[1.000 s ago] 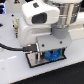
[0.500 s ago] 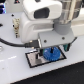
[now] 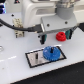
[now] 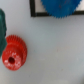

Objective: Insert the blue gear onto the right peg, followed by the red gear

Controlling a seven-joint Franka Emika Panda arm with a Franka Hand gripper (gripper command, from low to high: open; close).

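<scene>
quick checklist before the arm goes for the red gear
1. blue gear lies on the base plate, towards the exterior view's right: ok.
2. Blue gear fully down on its peg: ok.
3. red gear lies free on the table, off the plate: ok.
4. Red gear in the wrist view, hub showing: ok.
5. pincer holds nothing: ok.
6. Pincer open wide enough for the red gear: ok.

Blue gear lies flat on the plate; red gear sits apart.
</scene>
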